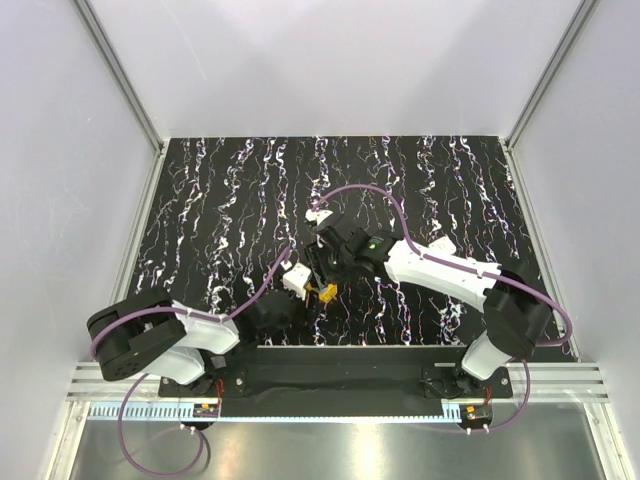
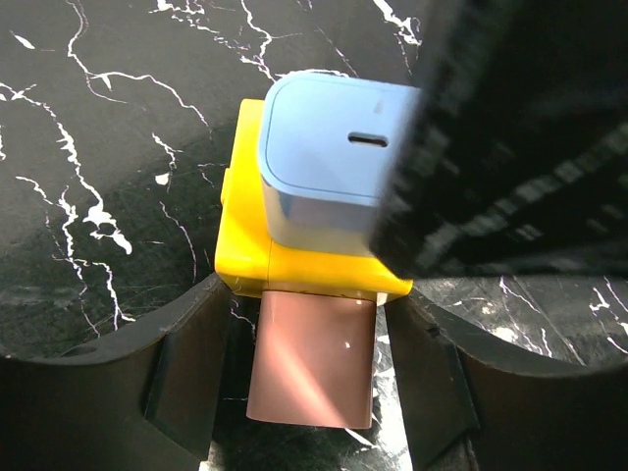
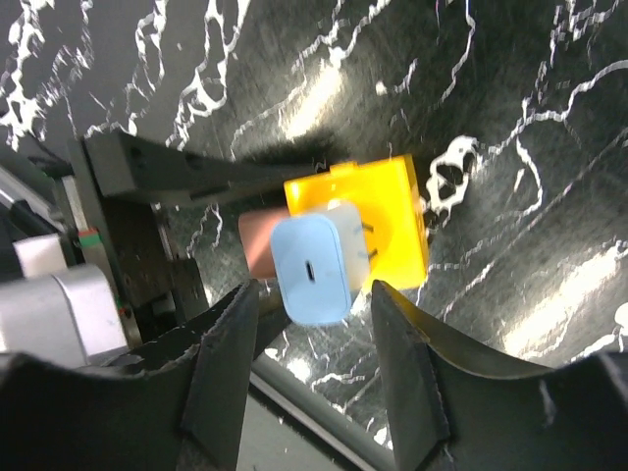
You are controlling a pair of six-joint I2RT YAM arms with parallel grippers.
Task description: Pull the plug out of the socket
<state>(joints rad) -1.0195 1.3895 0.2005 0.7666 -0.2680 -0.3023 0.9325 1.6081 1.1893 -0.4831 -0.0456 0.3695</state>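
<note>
Black marbled worktop [image 1: 200,200] is enclosed by white walls [image 1: 330,70]. Near the middle of its near edge the yellow socket [image 3: 392,211] is flanked by the left hand [image 2: 309,294], reached in low, fingers narrowly apart; grip cannot be told. From the near-right corner the right hand [image 3: 314,286] is stretched over, fingers close about the blue plug [image 3: 312,263], prongs partly exposed; contact cannot be told.

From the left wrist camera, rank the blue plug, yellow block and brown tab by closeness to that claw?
1. Brown tab, between the left claw's fingers, and yellow socket, at its fingertips: too close to call.
2. Blue plug, farthest, above the socket in view.
</note>
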